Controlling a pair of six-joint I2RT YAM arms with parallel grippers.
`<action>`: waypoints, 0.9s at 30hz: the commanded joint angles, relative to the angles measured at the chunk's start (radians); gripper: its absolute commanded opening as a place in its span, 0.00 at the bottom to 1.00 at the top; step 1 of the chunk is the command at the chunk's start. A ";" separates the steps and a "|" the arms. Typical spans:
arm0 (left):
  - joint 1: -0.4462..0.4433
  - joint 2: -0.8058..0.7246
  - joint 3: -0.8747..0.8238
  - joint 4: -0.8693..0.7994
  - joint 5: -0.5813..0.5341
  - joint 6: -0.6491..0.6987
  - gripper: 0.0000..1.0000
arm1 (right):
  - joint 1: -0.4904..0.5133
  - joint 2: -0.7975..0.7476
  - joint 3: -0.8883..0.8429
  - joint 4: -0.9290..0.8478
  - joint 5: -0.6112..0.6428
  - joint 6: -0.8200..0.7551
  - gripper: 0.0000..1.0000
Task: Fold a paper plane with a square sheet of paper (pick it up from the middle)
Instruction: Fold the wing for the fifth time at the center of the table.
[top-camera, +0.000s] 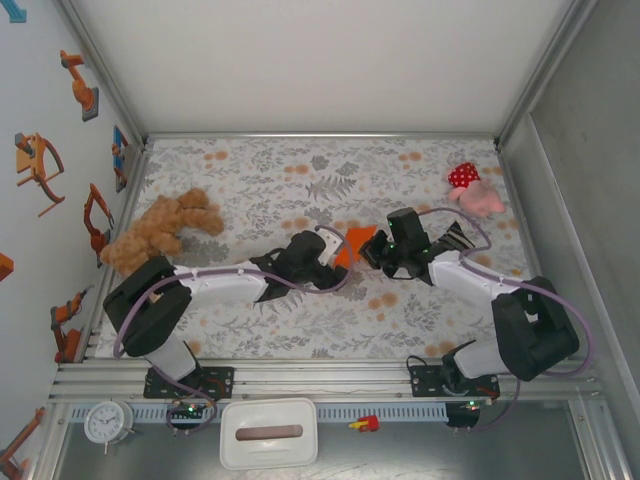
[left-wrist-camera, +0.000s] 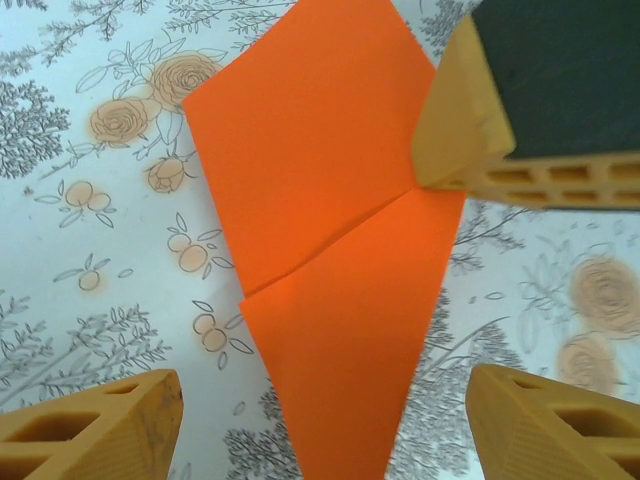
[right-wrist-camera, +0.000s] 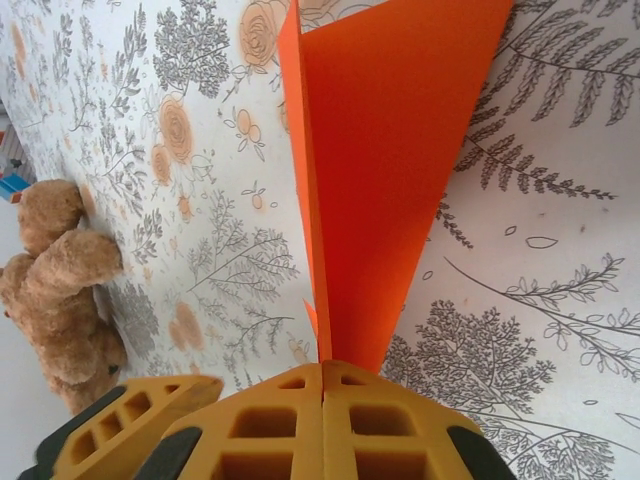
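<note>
Closest to the right wrist camera, the yellow fingers (right-wrist-camera: 280, 430) of the right end effector (right-wrist-camera: 322, 375) are pressing flat against each other, and the narrow end of the paper plane (right-wrist-camera: 390, 150) is running in between them, so this end effector is gripping the plane. From there the bright orange paper is widening away across the flowered desk (right-wrist-camera: 540, 300), one long flap standing up on edge along the centre crease while the rest is held up off the desk.

In the left wrist view the left end effector (left-wrist-camera: 325, 400) is standing open, one finger (left-wrist-camera: 90, 425) on each side of the plane's (left-wrist-camera: 330, 200) pointed end and neither touching it. A crease is crossing the paper from edge to edge. At the upper right the right end effector (left-wrist-camera: 440, 165) is gripping the paper.

From above, the plane (top-camera: 352, 245) is being held near the middle of the desk (top-camera: 260, 310), between the left end effector (top-camera: 335, 258) and the right end effector (top-camera: 372, 250). A brown teddy bear (top-camera: 165, 228) is lying by the left wall, well apart from it, and a red-and-pink polka-dot plush (top-camera: 470, 188) is lying at the far right.
</note>
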 joint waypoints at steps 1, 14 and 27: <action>-0.021 0.034 0.011 0.066 -0.063 0.143 0.72 | -0.010 0.007 0.038 -0.043 -0.017 -0.001 0.00; -0.018 0.139 0.024 0.174 -0.020 0.219 0.60 | -0.024 0.027 0.045 -0.057 -0.040 0.027 0.00; -0.018 0.181 0.053 0.151 0.008 0.242 0.46 | -0.024 0.067 0.045 -0.059 -0.071 0.027 0.00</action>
